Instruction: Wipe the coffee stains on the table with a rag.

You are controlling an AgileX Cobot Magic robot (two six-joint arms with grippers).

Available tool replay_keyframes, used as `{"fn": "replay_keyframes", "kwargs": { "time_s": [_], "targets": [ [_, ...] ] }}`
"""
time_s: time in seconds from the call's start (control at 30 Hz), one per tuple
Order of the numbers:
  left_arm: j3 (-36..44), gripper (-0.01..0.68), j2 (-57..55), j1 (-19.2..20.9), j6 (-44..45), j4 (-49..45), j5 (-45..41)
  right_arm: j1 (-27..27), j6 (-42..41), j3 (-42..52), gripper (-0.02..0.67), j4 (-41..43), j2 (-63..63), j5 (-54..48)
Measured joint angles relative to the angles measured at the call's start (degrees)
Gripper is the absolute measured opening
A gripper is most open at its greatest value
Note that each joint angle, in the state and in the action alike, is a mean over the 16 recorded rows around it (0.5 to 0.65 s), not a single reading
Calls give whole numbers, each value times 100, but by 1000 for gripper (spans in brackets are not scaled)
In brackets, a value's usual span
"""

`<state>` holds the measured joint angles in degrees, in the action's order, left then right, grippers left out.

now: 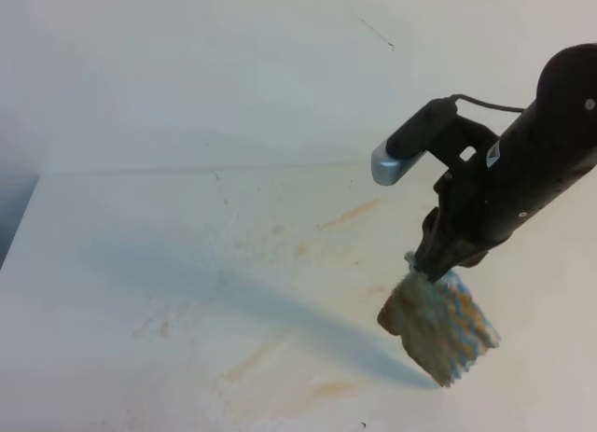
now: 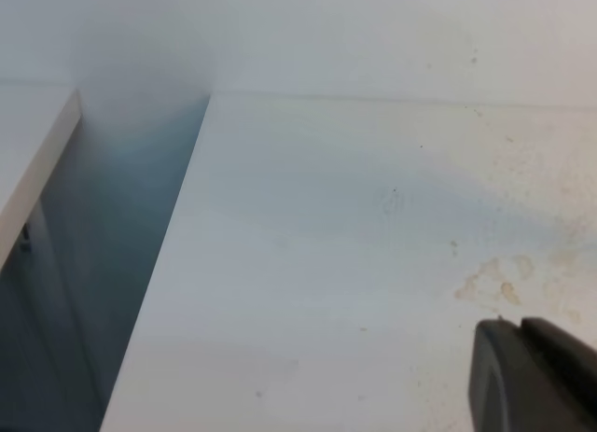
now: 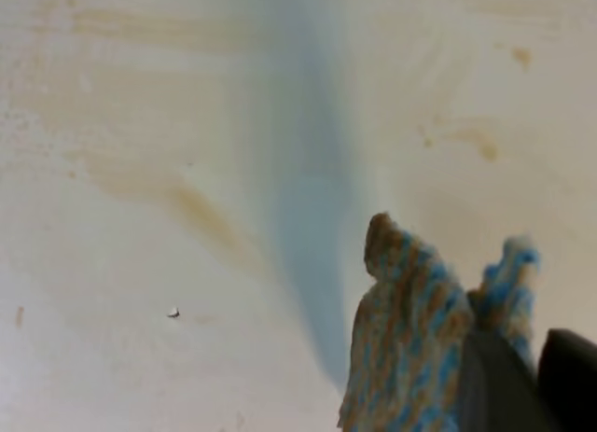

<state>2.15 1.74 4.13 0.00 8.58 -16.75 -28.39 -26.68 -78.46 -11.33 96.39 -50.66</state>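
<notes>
My right gripper (image 1: 432, 267) is shut on the rag (image 1: 438, 329), a small blue-and-white striped cloth stained brown. The rag hangs from the jaws just above the white table (image 1: 140, 264) at the right. In the right wrist view the rag (image 3: 410, 339) hangs in front of the dark fingers (image 3: 508, 390). Faint tan coffee stains (image 1: 350, 213) streak the table's middle, with more smears near the front (image 1: 317, 390). They also show in the right wrist view (image 3: 196, 208). Of my left gripper only a dark finger (image 2: 532, 381) shows, above the table near tan blotches (image 2: 490, 281).
The table's left edge (image 2: 154, 292) drops off into a dark gap beside another white surface (image 2: 33, 161). A white wall (image 1: 233, 68) rises behind the table's back edge. The right arm's shadow (image 1: 280, 301) lies across the table's middle.
</notes>
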Motion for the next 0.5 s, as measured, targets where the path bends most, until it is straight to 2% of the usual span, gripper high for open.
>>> {"fn": "replay_keyframes", "kwargs": {
  "time_s": [0.17,0.27,0.37,0.5],
  "targets": [
    [0,0,0,0,0,0,0,0,199,0,247,46,-29,-137],
    [0,0,0,0,0,0,0,0,300,0,275,101,-167,-175],
    [0,0,0,0,0,0,0,0,399,0,260,218,-420,-222],
    [0,0,0,0,0,0,0,0,581,0,184,483,-957,-324]
  ]
}}
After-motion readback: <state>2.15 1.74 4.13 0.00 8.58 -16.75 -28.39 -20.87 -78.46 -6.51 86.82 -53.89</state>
